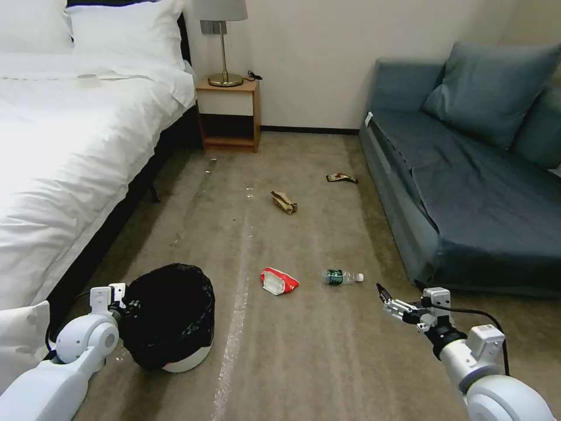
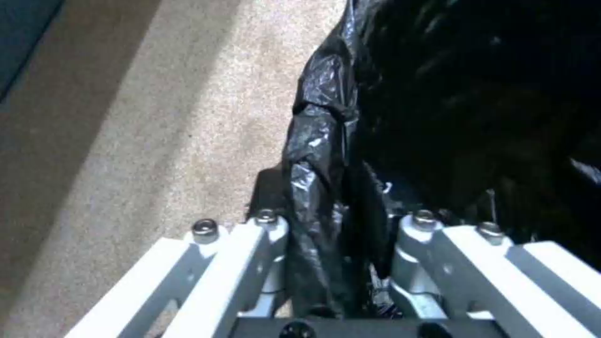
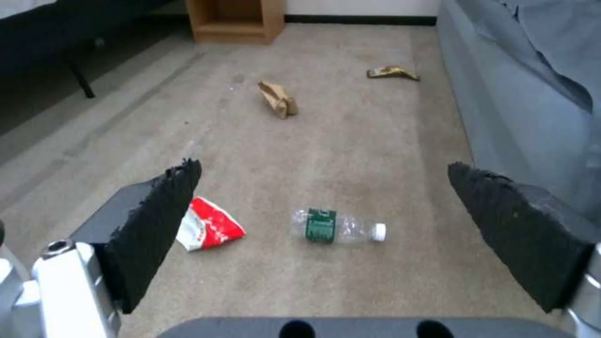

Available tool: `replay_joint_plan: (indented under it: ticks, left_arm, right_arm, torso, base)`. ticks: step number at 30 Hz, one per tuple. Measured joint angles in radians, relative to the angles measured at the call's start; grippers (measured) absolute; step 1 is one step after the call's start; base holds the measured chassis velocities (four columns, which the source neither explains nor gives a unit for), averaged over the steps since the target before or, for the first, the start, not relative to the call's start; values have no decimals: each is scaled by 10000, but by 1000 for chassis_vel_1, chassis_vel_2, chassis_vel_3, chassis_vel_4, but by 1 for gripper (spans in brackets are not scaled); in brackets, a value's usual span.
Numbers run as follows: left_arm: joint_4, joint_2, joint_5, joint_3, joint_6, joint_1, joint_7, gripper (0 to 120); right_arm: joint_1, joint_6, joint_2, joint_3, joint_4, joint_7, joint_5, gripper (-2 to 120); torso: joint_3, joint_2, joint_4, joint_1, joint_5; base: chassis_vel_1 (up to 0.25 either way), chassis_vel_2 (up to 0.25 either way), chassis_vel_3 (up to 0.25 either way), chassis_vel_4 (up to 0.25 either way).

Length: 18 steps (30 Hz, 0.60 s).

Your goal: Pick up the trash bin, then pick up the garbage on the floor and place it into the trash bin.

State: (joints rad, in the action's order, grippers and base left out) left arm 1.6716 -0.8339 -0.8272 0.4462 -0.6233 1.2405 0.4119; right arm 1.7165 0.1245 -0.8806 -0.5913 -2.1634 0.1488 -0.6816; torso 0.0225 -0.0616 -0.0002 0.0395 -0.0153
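Observation:
The trash bin (image 1: 169, 316), white with a black bag over its rim, sits tilted on the carpet at the near left. My left gripper (image 1: 121, 294) is at its left rim; in the left wrist view this gripper (image 2: 344, 218) is shut on the bag-covered rim (image 2: 319, 155). My right gripper (image 1: 384, 294) hovers open at the near right, just right of the clear bottle (image 1: 342, 276) (image 3: 335, 227). The red-and-white packet (image 1: 279, 281) (image 3: 210, 230) lies left of the bottle. Farther off lie the brown paper bag (image 1: 284, 202) (image 3: 279, 99) and the dark wrapper (image 1: 341, 178) (image 3: 392, 72).
A white bed (image 1: 70, 175) runs along the left and a blue sofa (image 1: 467, 204) along the right, leaving a carpet lane between them. A wooden nightstand (image 1: 229, 114) with a lamp stands at the far wall.

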Motion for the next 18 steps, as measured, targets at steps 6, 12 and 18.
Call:
replay_joint_plan:
  ticks: [6, 12, 18]
  left_arm:
    - [47, 8, 472, 8, 301, 72, -62, 13]
    - [58, 64, 987, 11, 752, 33, -106, 10]
    - [168, 252, 2072, -37, 1186, -110, -256, 7]
  right_arm:
    - [100, -13, -52, -105, -106, 0, 1, 100]
    - [232, -13, -131, -234, -244, 0, 20, 100]
    - [425, 59, -311, -364, -426, -18, -508, 100]
  torso:
    - [1, 0, -1, 0, -2]
    - [1, 0, -3, 0, -4]
    - [2, 1, -3, 0, -4]
  base:
    - [0, 0, 0, 0]
    - [0, 0, 0, 0]
    - [0, 0, 0, 0]
